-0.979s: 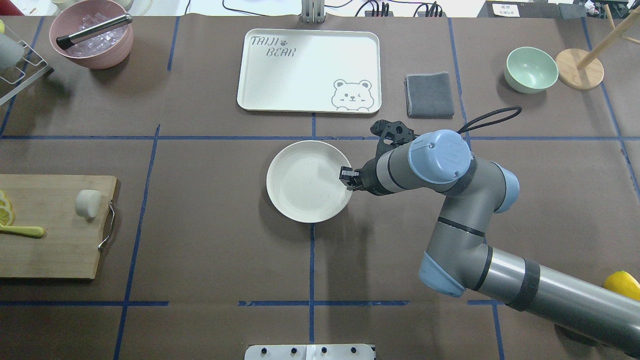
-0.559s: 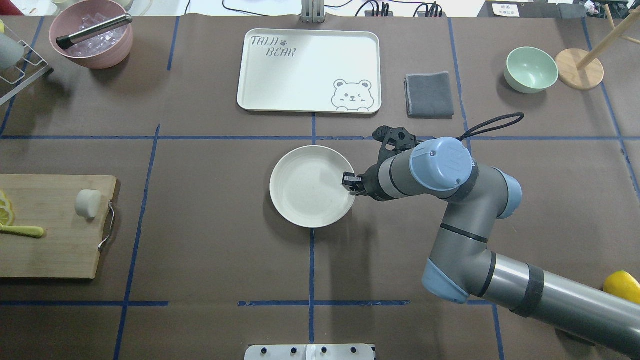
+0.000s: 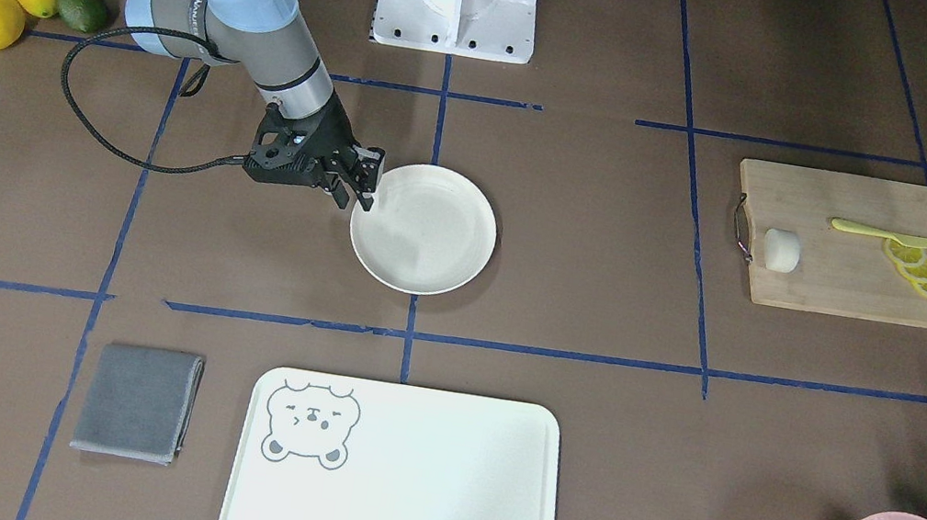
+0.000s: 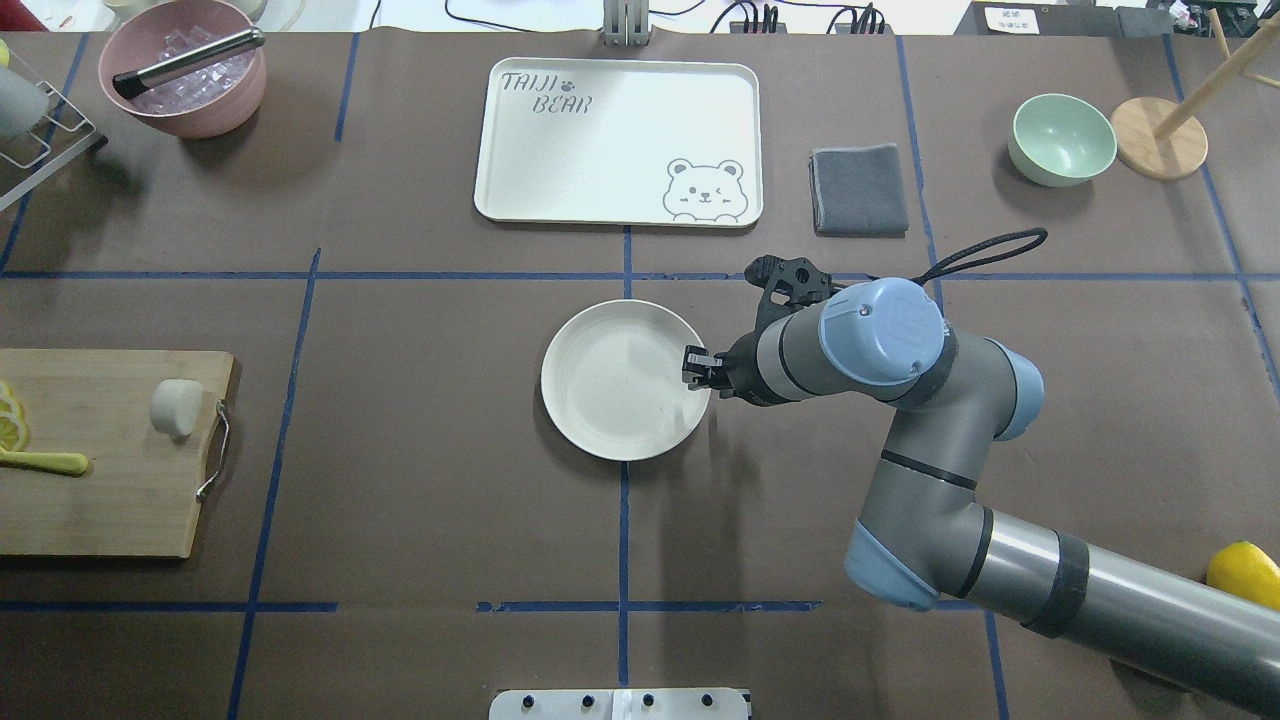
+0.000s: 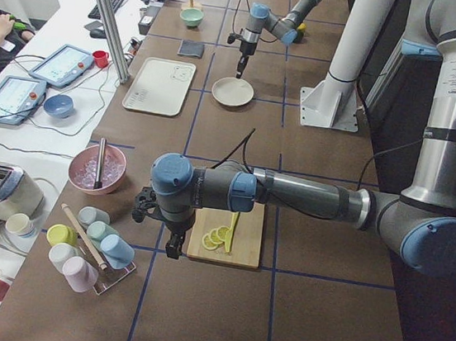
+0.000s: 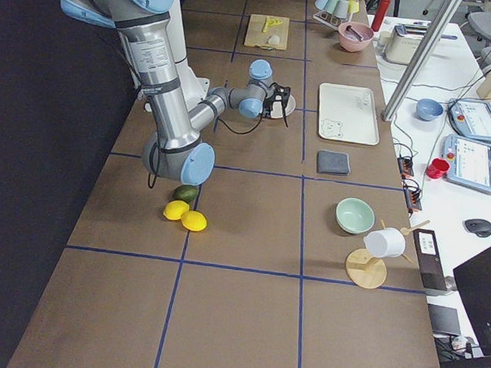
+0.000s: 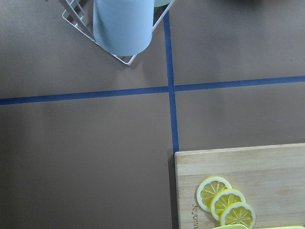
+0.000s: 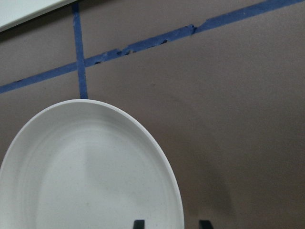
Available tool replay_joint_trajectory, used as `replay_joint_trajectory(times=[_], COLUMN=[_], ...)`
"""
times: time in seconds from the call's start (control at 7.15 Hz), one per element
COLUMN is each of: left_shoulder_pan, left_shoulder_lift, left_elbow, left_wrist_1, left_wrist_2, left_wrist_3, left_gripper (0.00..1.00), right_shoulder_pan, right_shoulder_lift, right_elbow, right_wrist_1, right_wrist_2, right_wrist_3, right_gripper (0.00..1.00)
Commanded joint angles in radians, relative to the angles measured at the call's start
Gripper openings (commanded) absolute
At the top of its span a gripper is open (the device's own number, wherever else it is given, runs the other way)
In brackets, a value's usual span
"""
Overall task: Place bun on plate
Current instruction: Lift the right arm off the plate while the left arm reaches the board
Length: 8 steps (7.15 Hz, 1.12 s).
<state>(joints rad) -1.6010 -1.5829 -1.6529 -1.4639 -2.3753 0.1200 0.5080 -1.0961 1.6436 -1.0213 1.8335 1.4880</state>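
The small white bun lies on the wooden cutting board, near the board's metal handle. At mid-table rests the empty cream plate. My right gripper is at the plate's right rim. In the right wrist view its two fingertips stand apart, one on each side of the rim, so it is open. My left gripper hangs over the table beside the board's far-left end. It shows only in the exterior left view, so I cannot tell its state.
A white bear tray, a grey cloth and a mint bowl sit at the far side. A pink bowl of ice with a tool is far left. Lemon slices and a yellow spoon lie on the board. A cup rack stands nearby.
The plate and my right gripper have slid a little to the right and toward the robot's side. The bun has not moved.
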Motion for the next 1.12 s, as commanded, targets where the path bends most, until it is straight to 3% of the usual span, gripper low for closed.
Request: replay_joint_trajectory(times=[0.0, 0.42, 0.56, 0.98], left_shoulder_pan=[0.021, 0.258, 0.356, 0.577], left_shoulder_lift=[-0.011, -0.005, -0.003, 0.095], left_elbow=[-0.034, -0.302, -0.344, -0.305], left_wrist_1=[-0.021, -0.035, -0.042, -0.399], left_wrist_2=[0.001, 0.004, 0.007, 0.209], left_wrist_3=[-0.008, -0.491, -0.635, -0.915], left_gripper=[1.0, 1.0, 1.0, 1.0], right_shoulder_pan=[0.033, 0.128, 0.192, 0.428], right_shoulder_lift=[0.005, 0.009, -0.001, -0.13], right_elbow=[0.068, 0.253, 0.266, 0.31], right_wrist_1=[-0.096, -0.542, -0.595, -0.599], right_wrist_2=[0.016, 0.03, 0.085, 0.32], right_wrist_3=[-0.014, -0.339, -0.456, -0.72], right_gripper=[1.0, 1.0, 1.0, 1.0])
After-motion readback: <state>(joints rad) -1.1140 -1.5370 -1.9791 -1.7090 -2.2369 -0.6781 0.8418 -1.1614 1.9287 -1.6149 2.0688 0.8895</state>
